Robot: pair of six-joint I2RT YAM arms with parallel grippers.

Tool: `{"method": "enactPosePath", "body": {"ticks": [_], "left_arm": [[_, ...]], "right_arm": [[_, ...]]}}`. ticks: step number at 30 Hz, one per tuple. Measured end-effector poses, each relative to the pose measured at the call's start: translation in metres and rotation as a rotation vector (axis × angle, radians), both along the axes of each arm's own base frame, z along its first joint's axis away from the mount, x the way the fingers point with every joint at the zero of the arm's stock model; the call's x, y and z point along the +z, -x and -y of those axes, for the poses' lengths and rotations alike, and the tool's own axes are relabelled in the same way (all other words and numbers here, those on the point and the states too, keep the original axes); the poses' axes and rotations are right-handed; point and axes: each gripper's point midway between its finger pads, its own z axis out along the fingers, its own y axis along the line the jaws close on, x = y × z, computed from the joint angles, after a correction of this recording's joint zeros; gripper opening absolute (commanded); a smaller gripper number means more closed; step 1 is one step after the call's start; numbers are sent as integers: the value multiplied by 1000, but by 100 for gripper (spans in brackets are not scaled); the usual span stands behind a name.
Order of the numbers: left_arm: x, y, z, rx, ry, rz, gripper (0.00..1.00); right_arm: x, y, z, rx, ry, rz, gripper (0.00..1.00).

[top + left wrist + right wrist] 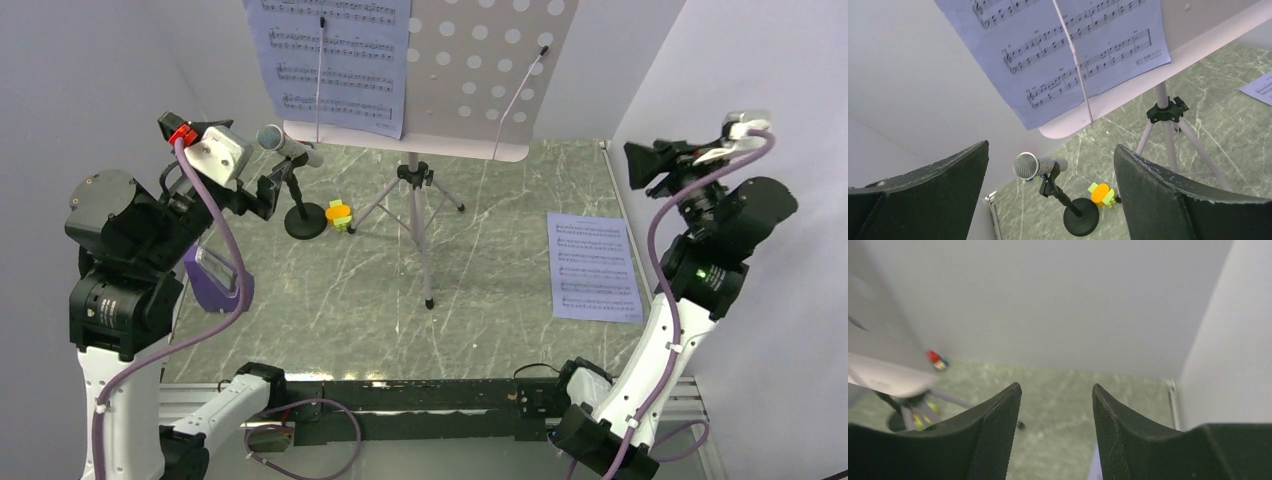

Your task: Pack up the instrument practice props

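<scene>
Musical notation is printed on the sheet-music page held on the music stand. Staves with treble clefs, notes and bar lines can be made out, but the tiny marks above the staves are too small to be read. A small pale blue logo is seen at that page's lower right corner, its characters illegible. Similar staves are printed on the loose page lying on the table. No words or numbers can be read there.

A green marbled table stands enclosed by plain pale walls.
</scene>
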Motion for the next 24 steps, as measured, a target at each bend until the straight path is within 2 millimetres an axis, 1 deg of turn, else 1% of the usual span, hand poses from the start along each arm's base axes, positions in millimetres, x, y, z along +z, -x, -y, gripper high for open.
{"method": "enactPosePath", "body": {"ticks": [2, 3, 4, 6, 9, 11, 12, 14, 15, 18, 20, 21, 23, 24], "left_arm": [[3, -1, 5, -29, 0, 0, 97], [6, -2, 9, -49, -1, 2, 96], [9, -2, 14, -76, -3, 6, 96], [14, -4, 25, -138, -9, 10, 94], [17, -12, 42, -225, -20, 6, 92], [13, -22, 52, -271, -28, -11, 91], [8, -29, 57, -295, -31, -29, 91], [0, -39, 65, -329, -34, -55, 90], [-6, -47, 70, -348, -36, -77, 89], [-22, -66, 77, -374, -30, -130, 89], [-29, -75, 78, -384, -18, -159, 89], [-31, -78, 78, -386, -13, -166, 88], [-31, -80, 78, -392, -5, -171, 88], [-30, -80, 78, -396, -2, -168, 88]], "right_arm": [[39, 7, -14, 53, -19, 86, 56], [55, 11, -21, 80, -27, 122, 56], [75, 17, -31, 122, -40, 172, 57], [109, 29, -48, 201, -60, 256, 62], [152, 50, -72, 309, -67, 361, 70], [177, 65, -88, 370, -42, 425, 75], [190, 73, -97, 402, -20, 461, 79], [206, 87, -112, 454, 19, 510, 85], [214, 94, -119, 482, 38, 536, 88], [230, 114, -141, 567, 101, 597, 89], [237, 121, -155, 642, 130, 617, 89], [241, 122, -161, 674, 143, 621, 88], [247, 117, -169, 723, 158, 629, 87], [247, 110, -175, 755, 160, 622, 85]]}}
